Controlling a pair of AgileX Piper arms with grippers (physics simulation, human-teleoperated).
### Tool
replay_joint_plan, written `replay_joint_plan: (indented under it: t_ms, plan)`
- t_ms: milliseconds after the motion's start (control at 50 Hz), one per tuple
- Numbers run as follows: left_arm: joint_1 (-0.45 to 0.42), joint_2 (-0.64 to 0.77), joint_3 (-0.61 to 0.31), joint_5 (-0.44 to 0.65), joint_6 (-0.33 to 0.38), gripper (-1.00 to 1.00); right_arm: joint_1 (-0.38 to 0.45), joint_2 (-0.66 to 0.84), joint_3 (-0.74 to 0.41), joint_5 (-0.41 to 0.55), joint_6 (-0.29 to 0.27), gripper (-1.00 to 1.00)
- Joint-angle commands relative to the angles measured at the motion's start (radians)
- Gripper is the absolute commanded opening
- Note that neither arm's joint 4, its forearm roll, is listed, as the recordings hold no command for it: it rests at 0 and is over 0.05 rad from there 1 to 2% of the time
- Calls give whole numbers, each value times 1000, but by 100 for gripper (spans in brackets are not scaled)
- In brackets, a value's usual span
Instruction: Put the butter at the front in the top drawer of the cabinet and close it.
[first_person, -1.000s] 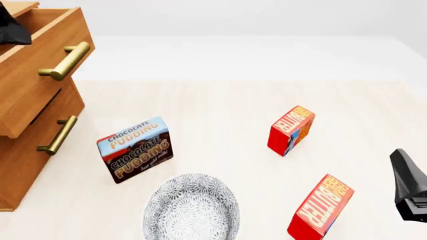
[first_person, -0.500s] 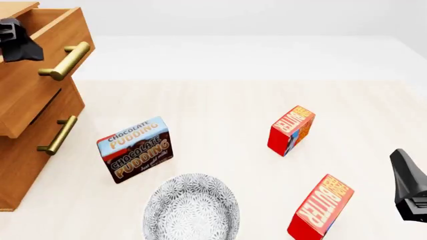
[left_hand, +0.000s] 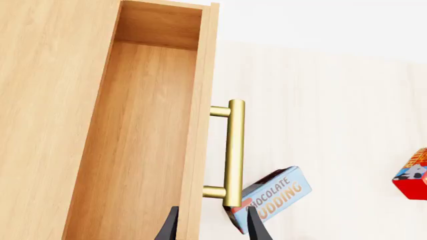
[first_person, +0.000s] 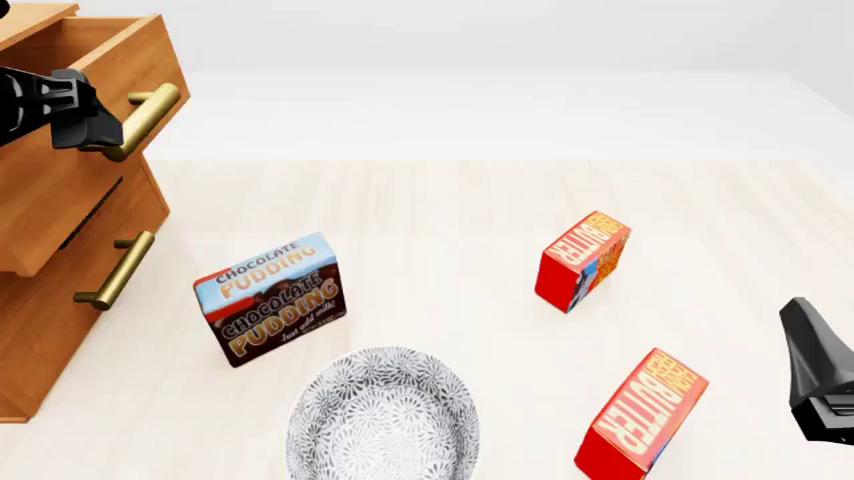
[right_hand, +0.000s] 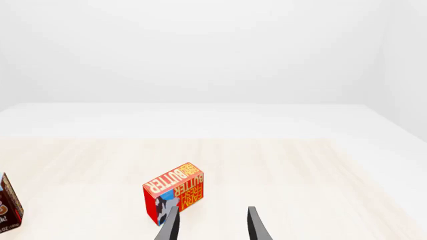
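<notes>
The butter (first_person: 642, 415) at the front is a red carton standing near the table's front edge, just left of my right gripper (first_person: 809, 345). That gripper is open and holds nothing. Its wrist view looks past its fingers at the other butter carton (right_hand: 175, 192), which stands farther back (first_person: 583, 260). The cabinet (first_person: 54, 340) is at the far left with its top drawer (first_person: 94, 195) pulled out and nothing showing inside (left_hand: 140, 140). My left gripper (left_hand: 211, 228) is open above the drawer's front panel and brass handle (left_hand: 235, 150), holding nothing.
A Chocolate Pudding box (first_person: 271, 298) stands in front of the cabinet. A patterned grey bowl (first_person: 383, 415) sits at the front edge between the pudding and the front butter. The lower drawer's handle (first_person: 116, 270) sticks out toward the table.
My left gripper has moved from over the drawer's inside out toward its front panel and handle, lower in the front view. The right arm and all boxes have stayed still.
</notes>
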Motion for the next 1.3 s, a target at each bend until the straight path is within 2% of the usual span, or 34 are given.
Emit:
replay_joint_plan:
  t_ms: [20, 180, 760, 1300]
  plan:
    - [-55, 13, 11, -14, -22, 100, 0, 2, 0, -2, 1, 100]
    - [-65, 22, 1, -9, -16, 100, -2, 31, 2, -29, 4, 100]
    - [-132, 70, -23, -16, -14, 100, -1, 16, 1, -17, 1, 100]
    - [-230, 108, -46, -20, -33, 100, -2, 18, 1, -19, 1, 100]
